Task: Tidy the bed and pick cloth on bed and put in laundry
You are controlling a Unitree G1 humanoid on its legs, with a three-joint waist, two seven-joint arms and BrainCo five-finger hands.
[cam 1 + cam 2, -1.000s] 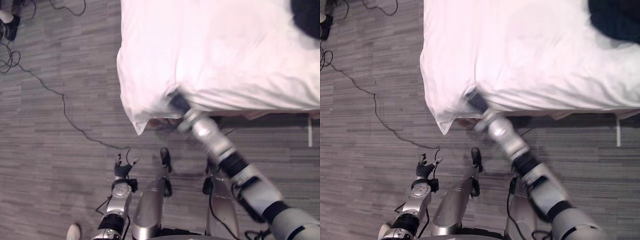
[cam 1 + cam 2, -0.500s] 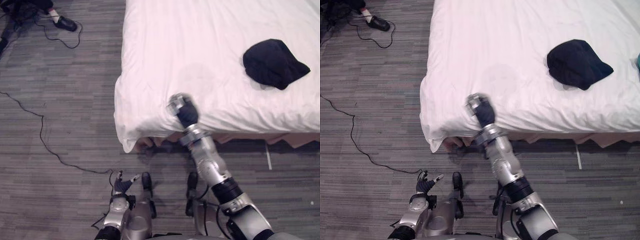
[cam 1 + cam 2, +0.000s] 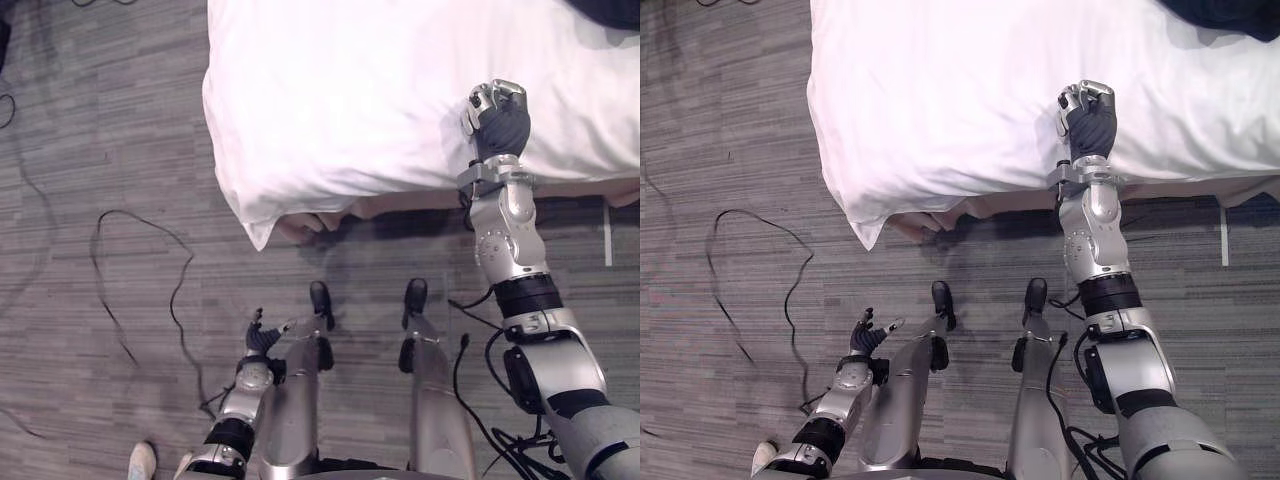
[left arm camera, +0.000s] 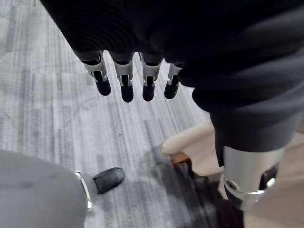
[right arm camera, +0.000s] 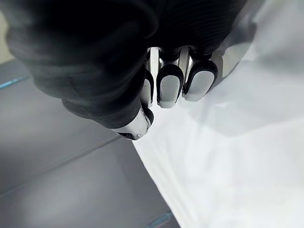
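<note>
The bed (image 3: pixel 330 90) with its white sheet spans the far side of the eye views. A dark cloth (image 3: pixel 1225 14) lies on it at the far right, partly cut off by the picture's edge. My right hand (image 3: pixel 497 112) is raised at the bed's near edge, well short of the cloth. Its fingers (image 5: pixel 170 84) are curled, with nothing in them, above the white sheet (image 5: pixel 237 156). My left hand (image 3: pixel 262 337) hangs low over the carpet by my side, its fingers (image 4: pixel 127 84) straight.
The sheet's near left corner (image 3: pixel 262 228) droops past the mattress, with the pinkish-beige bed skirt (image 3: pixel 325 218) showing beneath it. Grey carpet (image 3: pixel 110 130) lies all around. A light shoe (image 3: pixel 142 462) shows at the bottom left.
The camera has shifted. My right hand has left the sheet's left corner and moved right along the bed's near edge, staying curled. The left hand stays low.
</note>
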